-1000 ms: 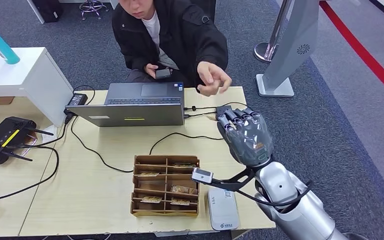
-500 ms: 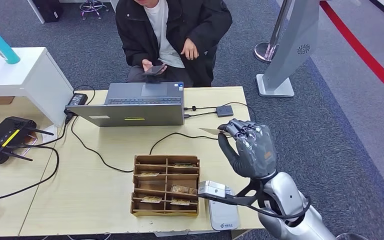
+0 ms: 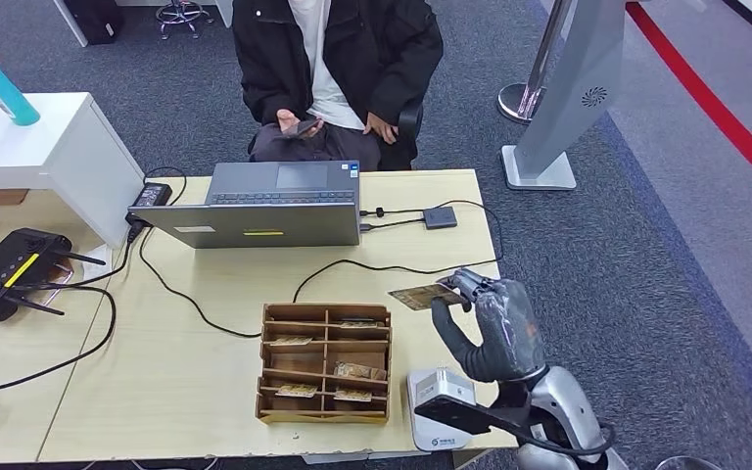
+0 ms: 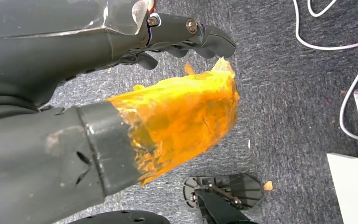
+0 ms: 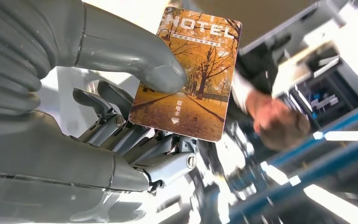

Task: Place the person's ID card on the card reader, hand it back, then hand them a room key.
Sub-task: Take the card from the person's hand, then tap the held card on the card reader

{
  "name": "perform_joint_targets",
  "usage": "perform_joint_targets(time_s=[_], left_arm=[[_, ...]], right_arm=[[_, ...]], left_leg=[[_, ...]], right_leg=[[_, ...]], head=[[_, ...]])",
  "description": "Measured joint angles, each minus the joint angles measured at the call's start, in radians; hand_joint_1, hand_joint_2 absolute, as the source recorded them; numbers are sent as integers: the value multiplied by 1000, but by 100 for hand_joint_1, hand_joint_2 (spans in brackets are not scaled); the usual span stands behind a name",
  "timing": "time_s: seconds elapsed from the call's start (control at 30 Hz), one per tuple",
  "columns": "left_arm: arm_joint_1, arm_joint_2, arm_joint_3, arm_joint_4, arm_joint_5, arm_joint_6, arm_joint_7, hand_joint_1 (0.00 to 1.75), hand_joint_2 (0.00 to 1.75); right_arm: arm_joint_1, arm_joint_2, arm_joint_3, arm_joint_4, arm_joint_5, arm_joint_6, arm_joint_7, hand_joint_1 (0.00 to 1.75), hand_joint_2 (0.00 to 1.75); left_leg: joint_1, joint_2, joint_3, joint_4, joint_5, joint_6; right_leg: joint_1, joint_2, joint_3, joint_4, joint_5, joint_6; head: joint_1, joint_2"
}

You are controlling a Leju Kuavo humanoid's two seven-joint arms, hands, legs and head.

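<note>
My right hand (image 3: pixel 494 331) hovers over the table's near right corner, pinching a card (image 3: pixel 426 295) between thumb and fingers. In the right wrist view the card (image 5: pixel 186 74) reads HOTEL over an autumn tree picture, with the thumb of my right hand (image 5: pixel 74 140) pressed on its face. The white card reader (image 3: pixel 429 390) lies flat just below the hand, partly hidden by my wrist. A person (image 3: pixel 338 69) sits behind the table, holding a phone in their lap. My left hand (image 4: pixel 51 116) hangs over carpet, holding nothing, its thumb wrapped in orange tape.
A wooden divided box (image 3: pixel 264 362) with several cards sits left of the reader. An open laptop (image 3: pixel 264 211) stands at the table's far side, its cables crossing the tabletop (image 3: pixel 206 372). A black router (image 3: pixel 5 269) lies far left. A grey floor stand (image 3: pixel 568 98) rises at the far right.
The person's hand reached over my right hand, left the card in it, and withdrew to their lap. My right hand then drew back toward the near edge, above the reader.
</note>
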Motion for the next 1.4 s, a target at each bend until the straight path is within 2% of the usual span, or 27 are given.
perform_joint_targets(time_s=[0.2, 0.57, 0.93, 1.4], left_arm=[[3, 0, 8, 0, 3, 7, -19, 0, 0], [13, 1, 32, 0, 16, 23, -52, 0, 0], [14, 1, 58, 3, 34, 35, -73, 0, 0], [14, 2, 87, 14, 54, 49, -94, 0, 0]], right_arm=[[81, 3, -33, -5, -146, 79, -47, 175, 175], [167, 3, -56, 10, -303, 159, -81, 175, 175], [201, 3, -53, 66, -391, 160, -75, 175, 175], [217, -8, 9, 180, -489, 88, -57, 175, 175]], left_leg=[[0, -1, -1, 0, 0, 0], [0, -1, 0, 0, -1, 0], [0, -1, 0, 0, -1, 0], [0, -1, 0, 0, -1, 0]], right_leg=[[0, -1, 0, 0, -1, 0], [0, -1, 0, 0, -1, 0], [0, -1, 0, 0, -1, 0], [0, -1, 0, 0, -1, 0]], head=[[0, 0], [0, 0], [0, 0], [0, 0]])
